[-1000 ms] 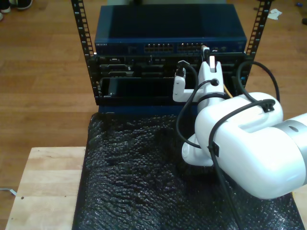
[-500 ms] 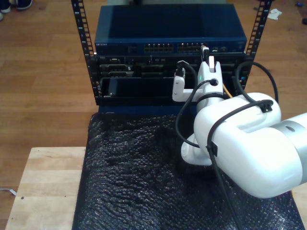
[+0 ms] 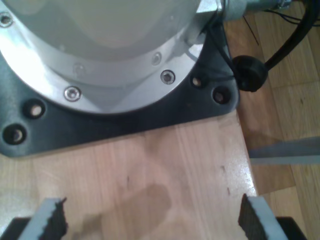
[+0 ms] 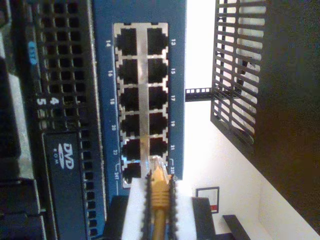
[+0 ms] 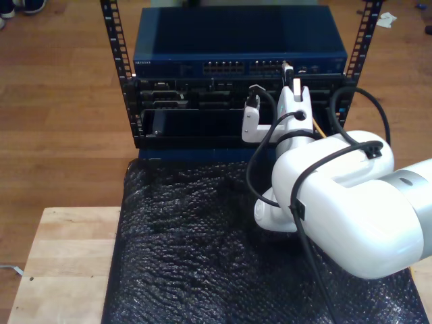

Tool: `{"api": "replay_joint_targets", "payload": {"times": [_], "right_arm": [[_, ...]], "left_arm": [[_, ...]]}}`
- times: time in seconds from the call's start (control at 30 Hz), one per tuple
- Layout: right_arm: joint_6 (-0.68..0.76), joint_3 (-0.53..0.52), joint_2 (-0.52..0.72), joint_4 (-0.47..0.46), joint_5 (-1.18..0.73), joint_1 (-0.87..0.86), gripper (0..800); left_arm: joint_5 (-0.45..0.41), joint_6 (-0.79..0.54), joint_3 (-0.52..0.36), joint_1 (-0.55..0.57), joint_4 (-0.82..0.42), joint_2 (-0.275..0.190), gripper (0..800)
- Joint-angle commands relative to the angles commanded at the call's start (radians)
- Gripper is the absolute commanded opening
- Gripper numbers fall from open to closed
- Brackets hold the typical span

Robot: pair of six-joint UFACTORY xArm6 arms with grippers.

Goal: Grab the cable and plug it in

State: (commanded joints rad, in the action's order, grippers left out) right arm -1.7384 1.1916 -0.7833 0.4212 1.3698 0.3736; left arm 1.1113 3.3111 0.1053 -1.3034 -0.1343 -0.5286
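Observation:
My second gripper (image 4: 159, 197) is shut on the yellow-orange cable (image 4: 159, 205), which runs between its white fingers (image 4: 132, 210). The cable's clear plug (image 4: 157, 167) points at the blue switch's port block (image 4: 142, 95) and sits right at the end ports marked 21 to 24. I cannot tell whether the plug is in a port. In the exterior view this arm reaches from the right, with my second gripper (image 5: 289, 73) at the switch (image 5: 236, 64) front and a short piece of the cable (image 5: 319, 129) behind it. My first gripper (image 3: 152, 222) is open over bare wood, foam pads (image 3: 50, 220) wide apart.
The switch sits on top of a black rack (image 5: 202, 108) with server units and a DVD drive (image 4: 65, 165). Black bubble wrap (image 5: 196, 250) covers the table in front, with bare wood (image 5: 61, 270) at the exterior view's left. A robot base plate (image 3: 125, 115) is bolted near my first gripper.
The second arm has crept slightly further toward the switch front, still holding the cable. Nothing else has moved.

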Motion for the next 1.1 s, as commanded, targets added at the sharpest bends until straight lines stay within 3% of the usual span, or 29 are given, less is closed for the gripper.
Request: {"api": "replay_joint_targets", "payload": {"times": [1.1], "right_arm": [[0.002, 0.02, 0.0, -0.005, 0.002, -0.009, 0]], "left_arm": [[0.0, 0.0, 0.0, 0.0, 0.0, 0.0, 800]]}}
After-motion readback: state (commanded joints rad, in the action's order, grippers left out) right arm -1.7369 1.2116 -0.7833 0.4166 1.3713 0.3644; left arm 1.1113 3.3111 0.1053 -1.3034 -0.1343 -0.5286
